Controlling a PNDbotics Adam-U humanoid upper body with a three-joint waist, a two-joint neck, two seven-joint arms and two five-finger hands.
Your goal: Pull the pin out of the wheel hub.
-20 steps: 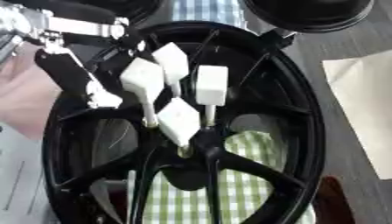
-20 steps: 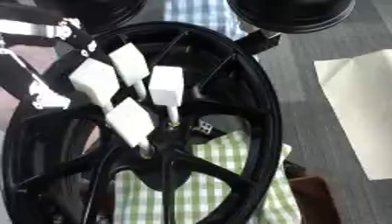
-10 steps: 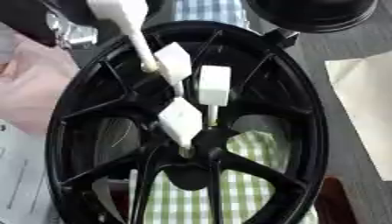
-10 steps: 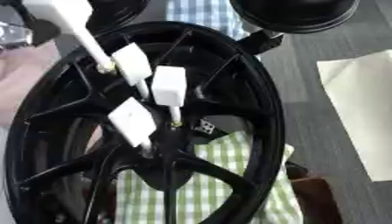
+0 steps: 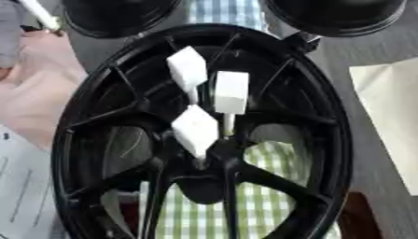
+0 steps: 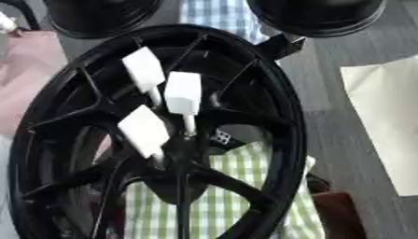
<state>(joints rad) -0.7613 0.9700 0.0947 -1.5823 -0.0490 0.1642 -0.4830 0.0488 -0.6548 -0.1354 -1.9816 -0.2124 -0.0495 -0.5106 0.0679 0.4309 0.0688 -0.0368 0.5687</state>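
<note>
A black spoked wheel hub [image 5: 204,140] with a glossy, smooth finish fills most of both views. Its rim is a wide oval ring, and thin flat spokes run from the rim to a central boss in the lower middle of the hub.

Three pins are seated in the hub around the central boss. Each consists of a white, blocky, matte head on a thin pale shaft. The upper left pin [image 5: 188,69] is tilted, with its head over the spokes above the boss. The upper right pin [image 5: 231,92] stands just beside it, nearly upright, with its shaft entering the hub just above the boss. The lower pin [image 5: 195,130] is nearest the boss, with its head tilted toward the left of the hub.

A green and white checked cloth [image 5: 269,200] is seen through the lower spoke gaps of the hub. A blue and white checked cloth [image 5: 225,11] lies beyond the far rim of the hub, between two round black objects [image 5: 118,16]. A pale sheet [image 5: 388,116] lies to the right of the hub on a grey surface [image 6: 343,121].

A white rod-like piece [image 5: 39,15] is seen beyond the upper left of the hub; it is a pin that the left hand is carrying away from the hub. Neither hand is shown in either view.
</note>
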